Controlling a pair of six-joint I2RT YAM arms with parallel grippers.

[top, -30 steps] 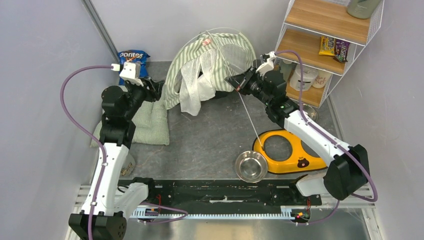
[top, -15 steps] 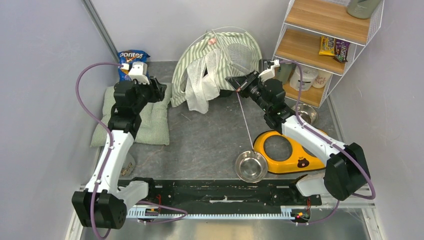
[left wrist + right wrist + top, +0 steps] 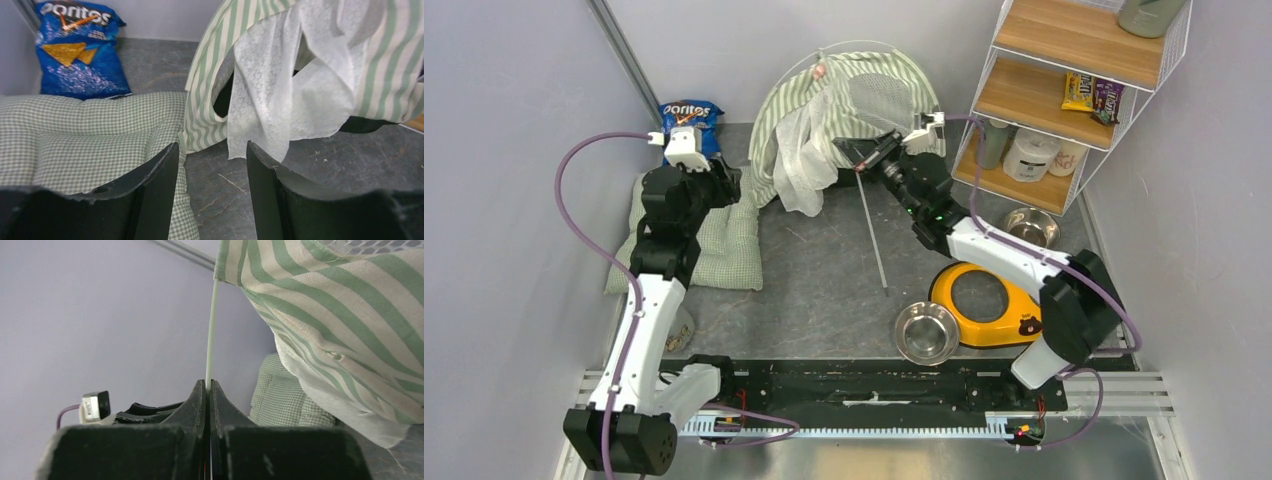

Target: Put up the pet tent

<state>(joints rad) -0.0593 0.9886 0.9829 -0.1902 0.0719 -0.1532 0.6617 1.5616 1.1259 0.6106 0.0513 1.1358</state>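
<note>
Pet tent [image 3: 869,85] pole [image 3: 873,230] in right gripper [image 3: 857,160]

Left arm [image 3: 646,310]: rises from its base, elbow bent, wrist levelled forward.
Left gripper [image 3: 211,150]: fingers parted — nothing between them.
Right arm [image 3: 999,250]: stretched forward and leftward across the middle.
Right gripper [image 3: 207,385]: jaws pressed together on a thin pole [image 3: 212,330].

Pale lilac-grey walls [image 3: 514,150] close in on three sides, evenly lit, no hard shadows. Down below, a mottled dark grey floor [image 3: 824,270] (scuffed, with pale scratches). Far right corner: a white wire shelf unit [image 3: 1064,35] with wooden boards. Along the near edge, a black rail [image 3: 824,380].
</note>
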